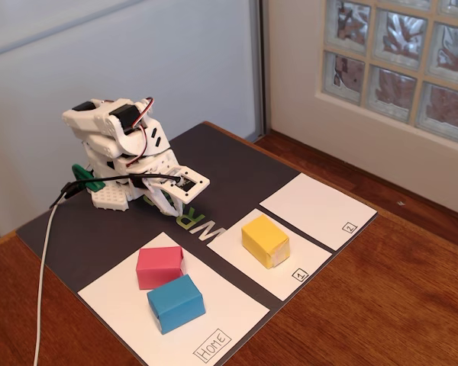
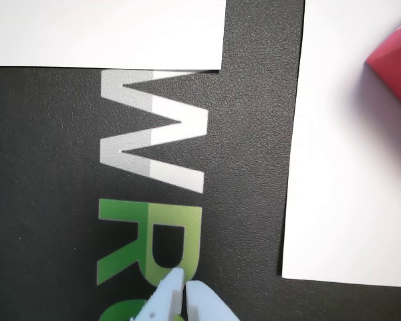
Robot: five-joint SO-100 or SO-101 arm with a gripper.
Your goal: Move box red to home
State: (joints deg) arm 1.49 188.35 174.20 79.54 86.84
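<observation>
We see the box red (image 1: 160, 266) lying on home (image 1: 122, 305) near its far edge, touching the blue block (image 1: 175, 303) | yellow block (image 1: 265, 240) on sheet 1 (image 1: 290, 263) | gripper (image 2: 184, 287) empty, fingertips together over the dark mat (image 1: 237, 171).

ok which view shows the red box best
The fixed view: the whole red box lies on the Home sheet, touching the blue box. The wrist view catches only one corner at its right edge.
</observation>
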